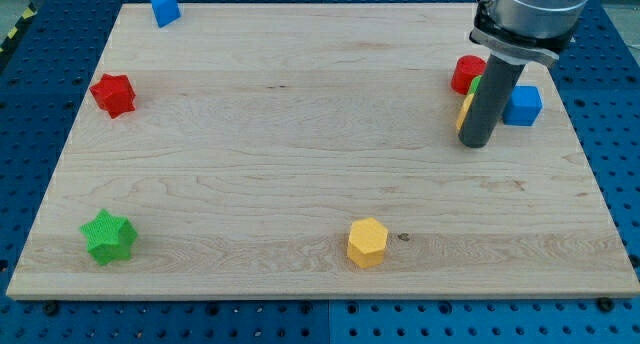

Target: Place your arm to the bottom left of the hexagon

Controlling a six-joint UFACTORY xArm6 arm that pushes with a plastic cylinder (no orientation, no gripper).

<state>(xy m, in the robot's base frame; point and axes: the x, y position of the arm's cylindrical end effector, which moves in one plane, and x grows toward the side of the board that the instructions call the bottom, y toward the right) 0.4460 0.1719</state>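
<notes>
The yellow hexagon [367, 242] lies near the view's bottom, a little right of centre, on the wooden board [300, 134]. My tip [474, 143] is at the view's upper right, far up and to the right of the hexagon. The rod stands in front of a cluster of blocks: a red block [465, 74], a blue cube [523, 105], and slivers of a green block [477, 84] and a yellow block [465, 111] mostly hidden behind the rod.
A red star-like block [113, 94] sits at the view's left. A blue block [164, 8] is at the top left. A green star [108, 236] is at the bottom left. The board's edges border a blue perforated table.
</notes>
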